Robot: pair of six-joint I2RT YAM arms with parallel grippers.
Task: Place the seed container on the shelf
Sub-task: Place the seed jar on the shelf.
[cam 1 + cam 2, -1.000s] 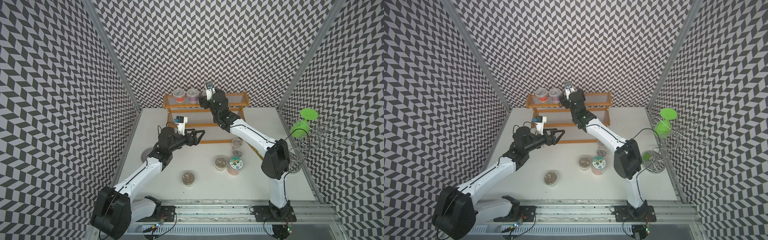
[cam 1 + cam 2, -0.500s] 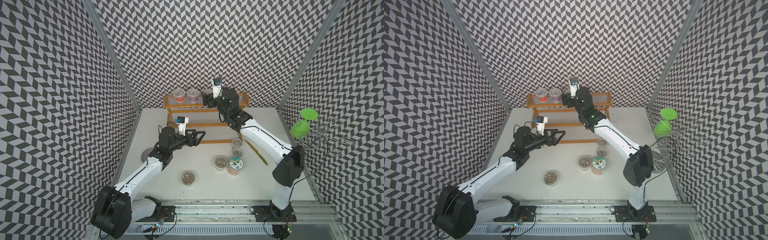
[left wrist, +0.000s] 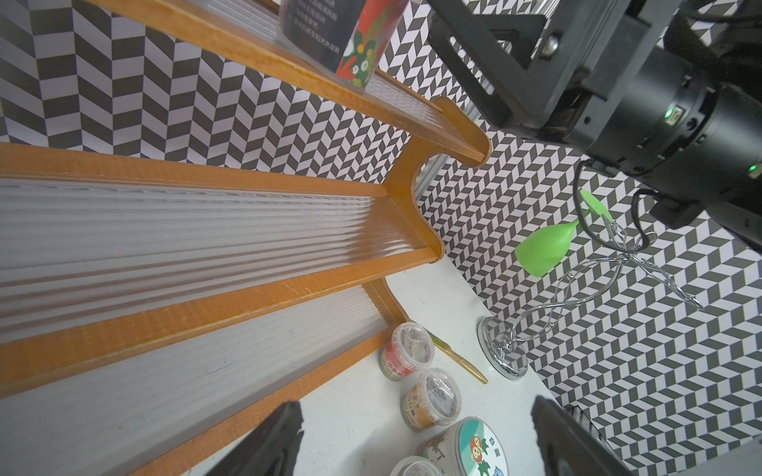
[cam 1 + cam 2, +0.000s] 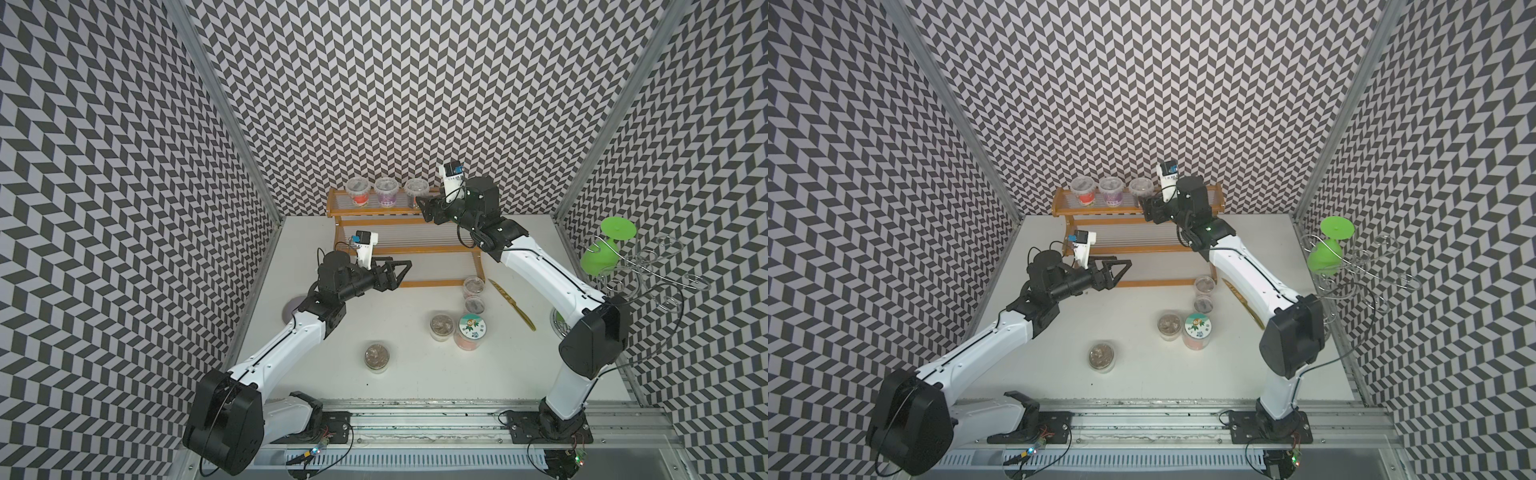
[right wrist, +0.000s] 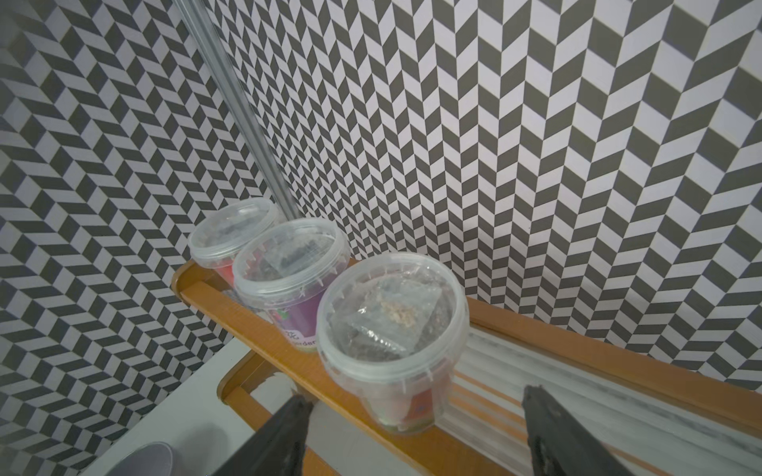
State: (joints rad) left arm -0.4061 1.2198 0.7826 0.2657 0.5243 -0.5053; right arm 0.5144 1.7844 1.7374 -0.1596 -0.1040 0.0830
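The seed container (image 4: 417,192) (image 4: 1140,191), a clear lidded cup, stands upright on the top tier of the shelf (image 4: 374,212) (image 4: 1100,210), third in a row. My right gripper (image 4: 426,208) (image 4: 1148,210) hovers just to its right, open. In the right wrist view the cup (image 5: 391,325) stands free on the shelf (image 5: 577,354), and the right gripper (image 5: 416,393) has a jaw on each side, not touching it. My left gripper (image 4: 404,272) (image 4: 1125,268) is open and empty over the table in front of the shelf. In its wrist view the left gripper (image 3: 416,406) has the shelf (image 3: 206,313) on its left and cups on the table ahead.
Two more cups (image 4: 358,192) (image 4: 386,192) fill the top tier's left end. On the table stand several cups (image 4: 377,357) (image 4: 442,327) (image 4: 473,286) and a wider lidded tub (image 4: 471,331). A gold knife (image 4: 513,305) lies near the wire stand (image 4: 648,270) holding a green goblet (image 4: 598,257).
My right gripper has drawn back to the right from the top tier, leaving the seed container standing there. The left arm has barely moved.
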